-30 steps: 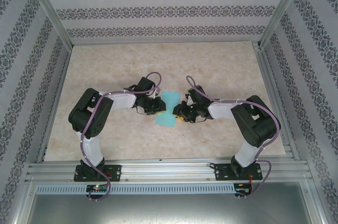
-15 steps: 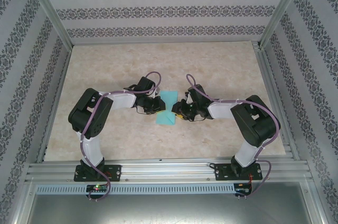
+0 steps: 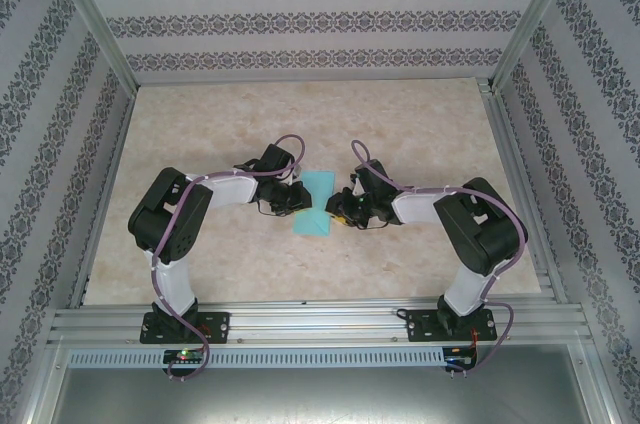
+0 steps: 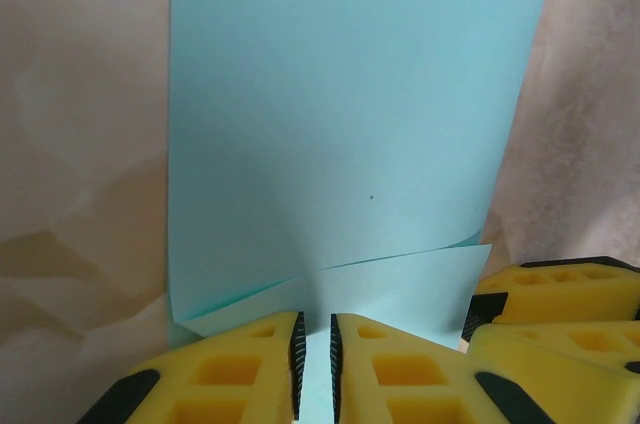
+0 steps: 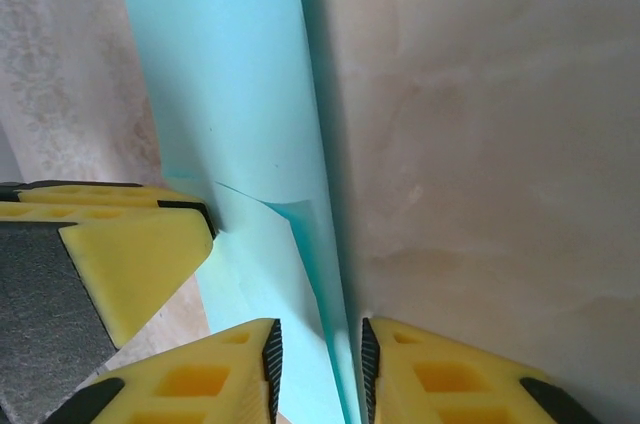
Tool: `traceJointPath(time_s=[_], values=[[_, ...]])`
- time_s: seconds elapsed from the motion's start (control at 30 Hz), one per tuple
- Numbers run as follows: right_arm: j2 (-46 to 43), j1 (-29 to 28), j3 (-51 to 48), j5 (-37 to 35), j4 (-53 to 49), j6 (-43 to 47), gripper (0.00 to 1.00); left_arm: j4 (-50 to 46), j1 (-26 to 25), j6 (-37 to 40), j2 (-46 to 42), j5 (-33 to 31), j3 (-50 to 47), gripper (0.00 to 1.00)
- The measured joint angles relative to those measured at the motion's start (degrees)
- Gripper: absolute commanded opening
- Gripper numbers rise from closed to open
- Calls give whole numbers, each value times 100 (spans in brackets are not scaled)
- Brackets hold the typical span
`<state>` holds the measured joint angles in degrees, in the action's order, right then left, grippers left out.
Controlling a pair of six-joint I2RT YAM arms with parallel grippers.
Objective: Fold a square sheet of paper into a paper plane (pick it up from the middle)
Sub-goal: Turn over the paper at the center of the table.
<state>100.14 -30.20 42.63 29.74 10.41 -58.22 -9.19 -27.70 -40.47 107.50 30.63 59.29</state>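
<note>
Starting on the left: the left gripper [image 3: 297, 200] comes in from the left side of the table [image 3: 420, 124]. In its own wrist view the left gripper [image 4: 314, 344] has its yellow fingers pressed almost together, with just a sliver of turquoise between the pads. So it's at the left side of the square sheet of paper [image 4: 350, 124] right around the middle.

In the centre, the square sheet of paper [image 3: 320, 184] sits mid-table between the two arms. From above it looks nipped in at the waist, kind of an hourglass, with a couple of folds running out from the middle.

On the right, the right gripper [image 3: 340, 212] meets it from the opposite side. Its wrist camera shows the right gripper [image 5: 322, 354] with the jaws a bit further apart, and a raised ridge of the sheet [image 5: 230, 94] stands in the gap. Honestly can't tell if the pads are actually biting or just straddling it.

My read: this is the pick-up-from-the-middle step, and the paper is already folded. The next move probably needs both sides to get a firm grip. After that both would have to lift together, evenly, so the thin paper doesn't tear or slip out.
</note>
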Motion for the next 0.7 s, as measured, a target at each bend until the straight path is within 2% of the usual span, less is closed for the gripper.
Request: traceJointPath(time_s=[0.7], values=[[138, 9, 2, 245, 750, -39, 30, -55, 0, -2, -50, -76, 0, 20]])
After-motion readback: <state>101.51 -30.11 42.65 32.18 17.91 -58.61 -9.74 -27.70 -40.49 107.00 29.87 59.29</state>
